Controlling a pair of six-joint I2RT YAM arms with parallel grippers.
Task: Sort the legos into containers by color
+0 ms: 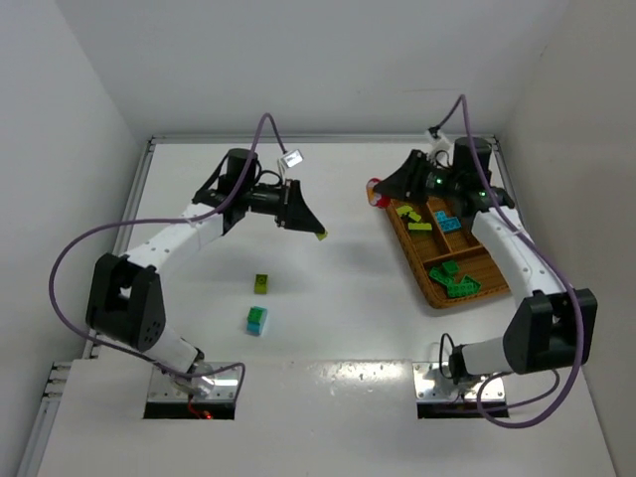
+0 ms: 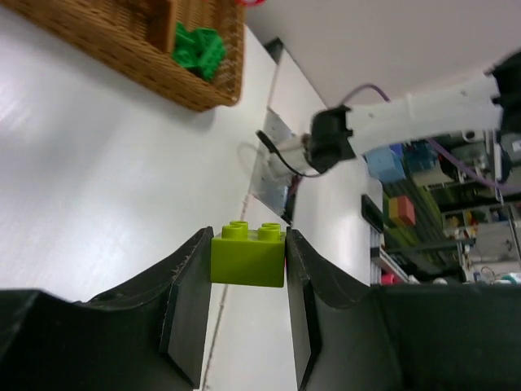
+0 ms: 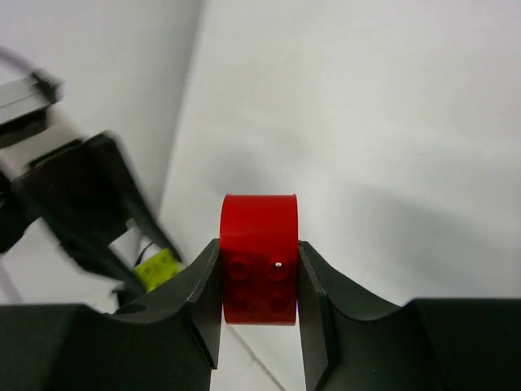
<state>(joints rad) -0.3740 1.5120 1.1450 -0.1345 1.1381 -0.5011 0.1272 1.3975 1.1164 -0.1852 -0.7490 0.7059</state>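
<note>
**Held parts.** The left gripper [image 1: 316, 231] pinches a yellow-green brick [image 2: 248, 255] by its two side faces. The brick is a four-stud block, seen in the left wrist view with its studs upward. It hangs above the white table [image 1: 328, 328], left of centre and well apart from the wicker tray [image 1: 434, 294]. The right gripper [image 3: 259, 273] pinches a red brick [image 3: 259, 244] in the same way. This brick has one rounded end, and four round studs show on the face turned to the right wrist camera. In the top view it sits just beside the far left corner of the tray.

**Tray.** The tray is brown, woven and rectangular, and lies angled on the right half of the table, with dividers forming sections. The far section holds yellow-green bricks [image 1: 409, 212] on its left side and cyan bricks [image 1: 444, 221] on its right. The near section holds a heap of dark green bricks [image 1: 454, 279].

**Loose parts.** A green brick [image 1: 261, 283] lies on the table near the centre. Nearer the bases lies a cyan and green pair [image 1: 257, 320], its two bricks touching.

**Obstructions.** The right arm [image 1: 507, 243] runs along the right rim of the tray, and its gripper stands at the far end. A purple cable [image 1: 70, 248] loops beside the left arm.
</note>
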